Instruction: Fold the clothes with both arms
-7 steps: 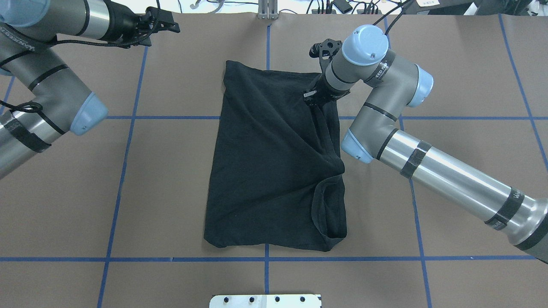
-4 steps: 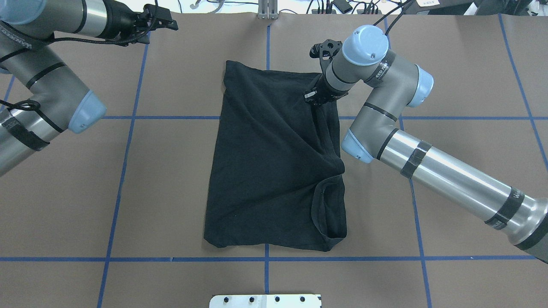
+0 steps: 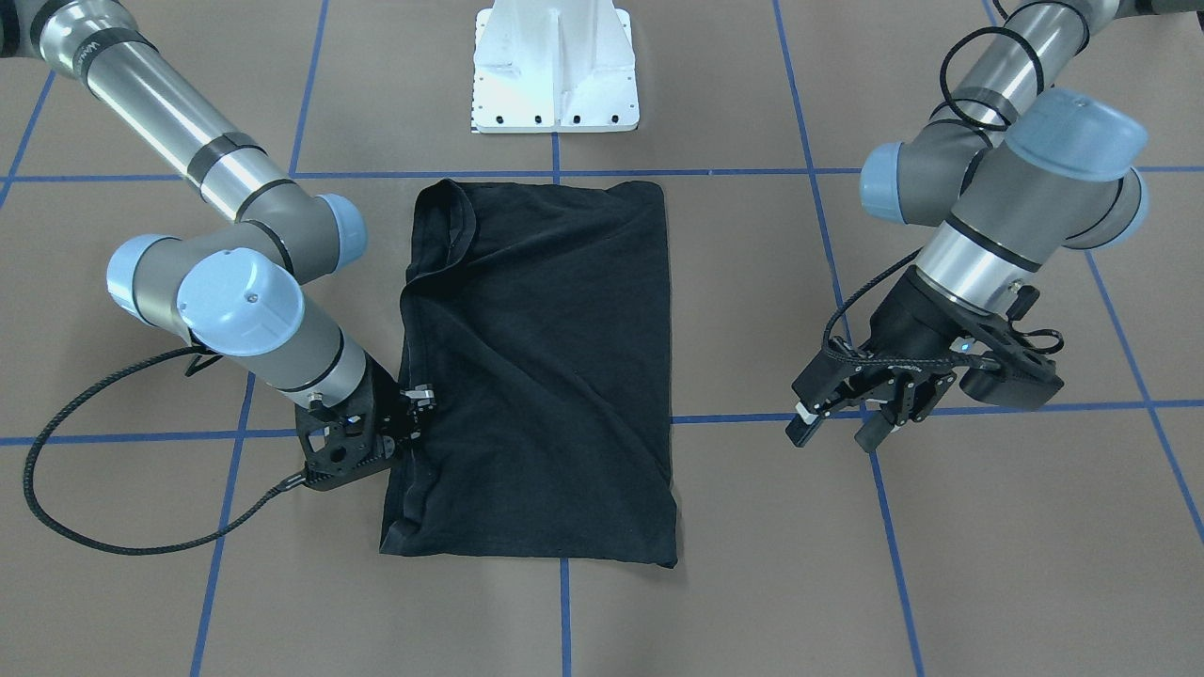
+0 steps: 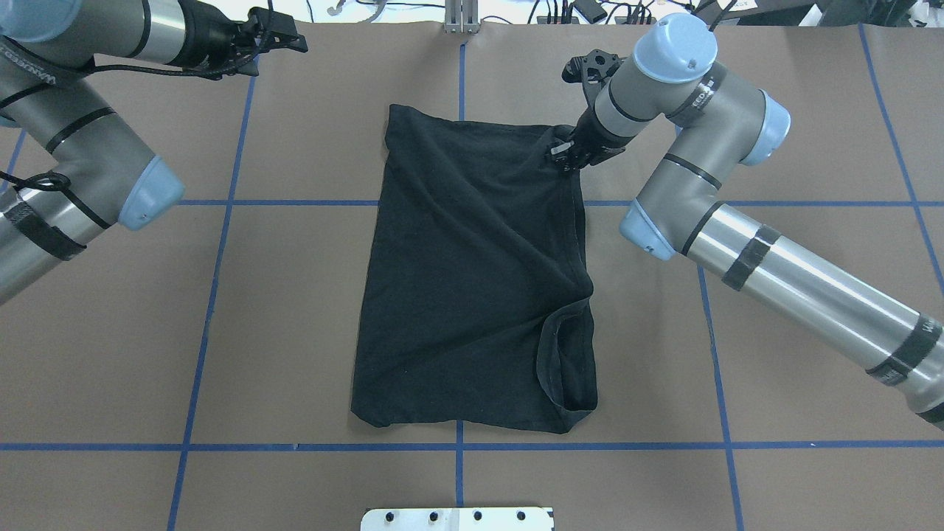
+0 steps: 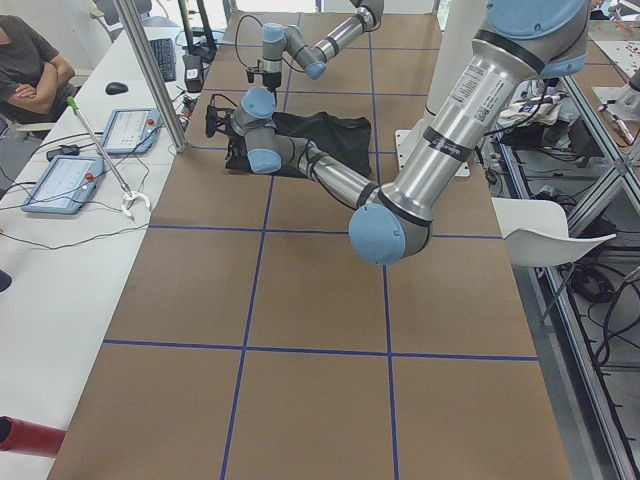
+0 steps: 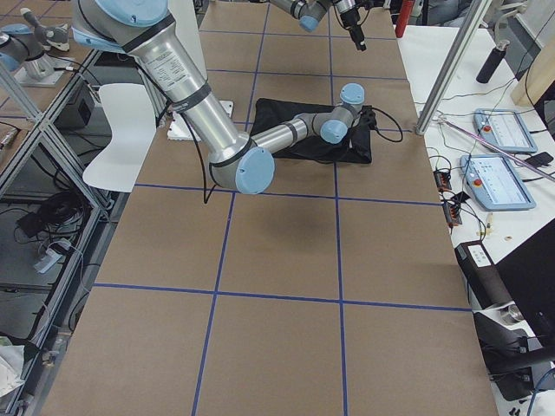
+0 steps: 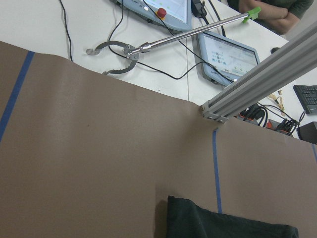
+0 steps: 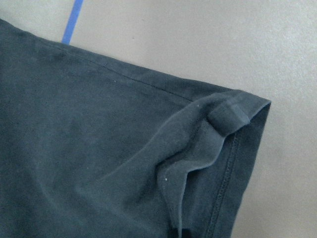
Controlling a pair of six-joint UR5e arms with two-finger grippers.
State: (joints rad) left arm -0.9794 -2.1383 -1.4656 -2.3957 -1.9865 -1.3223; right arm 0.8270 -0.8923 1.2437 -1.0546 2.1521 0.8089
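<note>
Your right gripper (image 4: 562, 156) is clamped on the edge of the black short-sleeved T-shirt (image 4: 472, 280), near a corner. Your left gripper (image 3: 835, 432) hangs well clear of that shirt, fingers apart.

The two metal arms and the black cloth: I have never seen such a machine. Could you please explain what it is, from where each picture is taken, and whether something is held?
This is a robot with a left arm and a right arm at a brown table, each ending in a gripper. Two pictures look down on the table, one from behind the robot, one facing it; two look along it from its ends; two come from cameras on the wrists. A black T-shirt lies on the table, folded into a long shape. The right gripper is near one far corner of it; whether it pinches the cloth, I cannot tell. The left gripper is open, empty, and apart from the shirt.
</note>
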